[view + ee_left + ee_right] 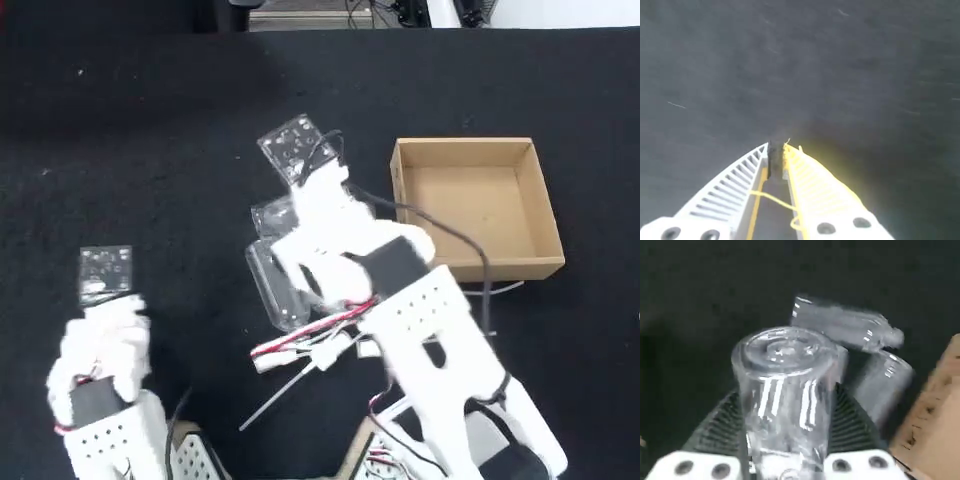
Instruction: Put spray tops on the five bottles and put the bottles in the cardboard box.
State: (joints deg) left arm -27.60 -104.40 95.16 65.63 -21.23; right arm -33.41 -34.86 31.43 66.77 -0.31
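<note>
My right gripper [785, 412] is shut on a clear plastic bottle [782, 385], whose round base faces up toward the wrist camera. Two more clear bottles [842, 325] [885, 375] lie just beyond it on the black cloth. In the high view the right arm [340, 240] stands at the table's middle with clear bottles [276, 288] at its left side. The open cardboard box [545, 200] sits to the right, nothing inside it. My left gripper [776, 150] is shut and holds nothing above bare cloth, at the front left [105, 290].
A white piece with a long thin tube [285, 388] lies on the cloth in front of the bottles, next to red and white wires [300, 342]. A cable [470, 245] runs along the box's near left corner. The box edge [935, 415] is close to the held bottle.
</note>
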